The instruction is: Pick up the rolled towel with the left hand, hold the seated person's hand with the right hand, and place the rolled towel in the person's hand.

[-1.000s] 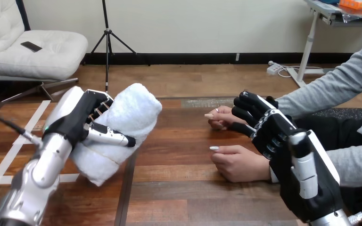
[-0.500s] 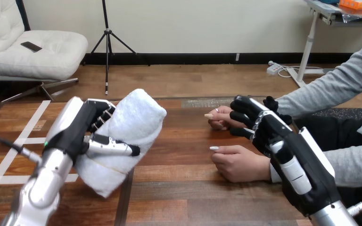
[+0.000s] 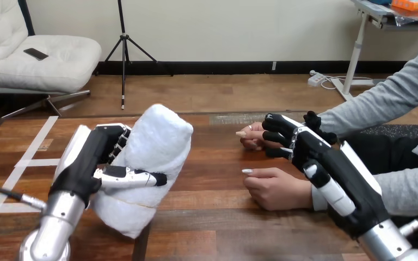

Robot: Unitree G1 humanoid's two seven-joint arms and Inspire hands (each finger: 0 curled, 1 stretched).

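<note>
Rolled towel (image 3: 155, 157): white, thick, lifted clear of the bench (image 3: 212, 217) over its left half, nearer the front edge than the far one. Tilted, with the upper end leaning toward the far edge and the lower end hanging low toward the front edge, just above the wood.

Clamped in the left hand (image 3: 90, 163) from the towel's left side. Thumb (image 3: 133, 176) laid straight across the front of the roll, fingers (image 3: 121, 138) curled round behind it, so a full hold on the towel. Silver forearm coming up from the front left corner.

On the bare wood under and left of that arm, strips of white tape (image 3: 32, 162).

Well apart from the towel, on the right half of the bench: the person's near hand (image 3: 275, 187), loosely closed, resting on the wood, and the person's far hand (image 3: 253, 136) beyond it, also resting. Grey sleeves leading off toward the right edge.

Right hand (image 3: 332, 163) stretched over both wrists, thumb side upward. Fingers loosely bent and spread, tips over the person's far hand, closed round nothing visible; contact with that hand impossible to tell.
</note>
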